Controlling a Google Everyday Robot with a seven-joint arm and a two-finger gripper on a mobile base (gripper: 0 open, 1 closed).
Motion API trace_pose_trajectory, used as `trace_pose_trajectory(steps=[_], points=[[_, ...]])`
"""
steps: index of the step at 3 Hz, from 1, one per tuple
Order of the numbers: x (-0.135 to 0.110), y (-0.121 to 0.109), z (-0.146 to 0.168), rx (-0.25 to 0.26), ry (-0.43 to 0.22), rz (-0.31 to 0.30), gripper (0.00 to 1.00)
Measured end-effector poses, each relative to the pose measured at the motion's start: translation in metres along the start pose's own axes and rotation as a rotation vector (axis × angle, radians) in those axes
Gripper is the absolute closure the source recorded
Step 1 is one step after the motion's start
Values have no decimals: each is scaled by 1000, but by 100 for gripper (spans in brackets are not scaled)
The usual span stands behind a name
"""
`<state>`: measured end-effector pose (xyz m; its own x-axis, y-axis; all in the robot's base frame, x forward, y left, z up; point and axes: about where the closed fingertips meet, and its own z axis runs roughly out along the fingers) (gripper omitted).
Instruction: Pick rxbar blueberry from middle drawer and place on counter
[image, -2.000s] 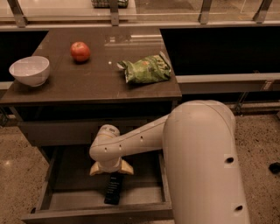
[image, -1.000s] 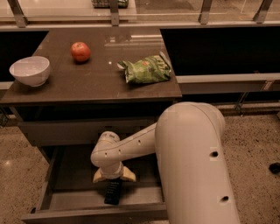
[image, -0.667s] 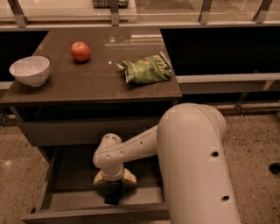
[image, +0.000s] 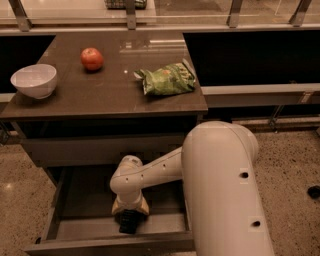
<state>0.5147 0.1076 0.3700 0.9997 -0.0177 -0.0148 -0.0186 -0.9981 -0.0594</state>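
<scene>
gripper (image: 130, 215) low inside pulled-out middle drawer (image: 75, 200), wrist pointing down for top pick, right over rxbar blueberry (image: 128, 228) on near drawer floor. grasp made or not: cannot tell. tabletop (image: 100, 95) above, bare patch for drop-off.

dim, warm indoor light. pale glare streaks the far part of the glossy tabletop (image: 100, 95), lit from the far side. the middle drawer (image: 110, 244) beneath sits in shadow, and the claw (image: 130, 221), low over its floor near the front, reads pale cream.
</scene>
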Motion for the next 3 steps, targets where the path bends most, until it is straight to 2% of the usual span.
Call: trace_pose_trajectory(steps=[2,3], points=[[0,3,14,-21,-20,0,34],[-1,2,16,-24,-23,-9,52]])
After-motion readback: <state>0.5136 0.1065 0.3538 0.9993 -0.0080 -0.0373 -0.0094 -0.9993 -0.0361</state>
